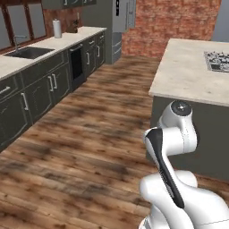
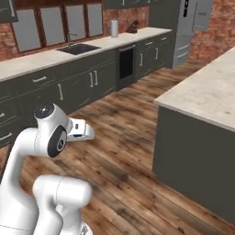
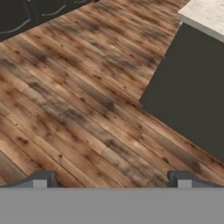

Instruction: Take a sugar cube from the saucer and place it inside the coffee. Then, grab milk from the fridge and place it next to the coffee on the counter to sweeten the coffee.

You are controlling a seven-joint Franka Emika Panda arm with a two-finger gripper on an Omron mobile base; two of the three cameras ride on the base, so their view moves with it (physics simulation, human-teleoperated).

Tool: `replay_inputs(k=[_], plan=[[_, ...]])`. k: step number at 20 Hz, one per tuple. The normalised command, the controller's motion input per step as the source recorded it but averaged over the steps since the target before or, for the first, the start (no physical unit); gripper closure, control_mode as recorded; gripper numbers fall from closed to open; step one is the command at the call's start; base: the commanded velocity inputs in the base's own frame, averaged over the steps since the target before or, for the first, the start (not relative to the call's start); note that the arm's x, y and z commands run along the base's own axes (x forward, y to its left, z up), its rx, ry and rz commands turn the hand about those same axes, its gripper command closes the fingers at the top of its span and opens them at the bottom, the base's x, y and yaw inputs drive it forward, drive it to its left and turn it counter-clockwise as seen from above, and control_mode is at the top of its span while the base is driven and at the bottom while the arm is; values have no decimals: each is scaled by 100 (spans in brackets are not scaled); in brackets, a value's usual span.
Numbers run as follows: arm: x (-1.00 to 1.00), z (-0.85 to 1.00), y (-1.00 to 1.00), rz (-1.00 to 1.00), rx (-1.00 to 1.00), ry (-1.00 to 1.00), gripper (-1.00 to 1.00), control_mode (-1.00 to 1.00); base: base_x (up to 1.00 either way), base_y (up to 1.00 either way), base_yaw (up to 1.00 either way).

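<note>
1. Take the island [image 1: 192, 71] as your landmark: a beige speckled top on a dark grey body, standing on the wooden floor [image 1: 89, 147].
2. Far left of the island, across the open floor, you see the counter [image 1: 27, 62] running along the wall over dark grey cabinets with silver handles.
3. A sink [image 1: 27, 52] with a faucet is set into that counter, under the windows, well left of the island.
4. Further along the counter, towards its far end, a white paper-towel roll [image 1: 57, 28] stands upright; in the right base view it is at [image 2: 114, 28].
5. A dark oven front [image 1: 76, 62] sits among the cabinets below that stretch, still left of the island.
6. Beyond the counter's far end you find the fridge [image 1: 117, 22], tall and grey with its doors shut, set against the brick wall, behind and left of the island.
7. A cooktop [image 1: 218, 61] lies in the island's top near its right edge.
8. The arm [image 1: 172, 152] stands folded just in front of the island's near corner.
9. Your hand [image 3: 112, 179] points down at bare floor beside the island's dark side; its two fingertips [image 3: 40, 179] stand wide apart, released, with nothing between them.
10. You cannot pick out the mug, saucer, sugar cube or milk from these angles.
</note>
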Motion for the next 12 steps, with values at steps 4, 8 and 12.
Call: replay_inputs(k=[4,8,12], plan=[[0,0,0,0,0,0,-100,100,100,92,-37],[0,0,0,0,0,0,-100,100,100,88,-35],[0,0,0,0,0,0,-100,100,100,87,-34]])
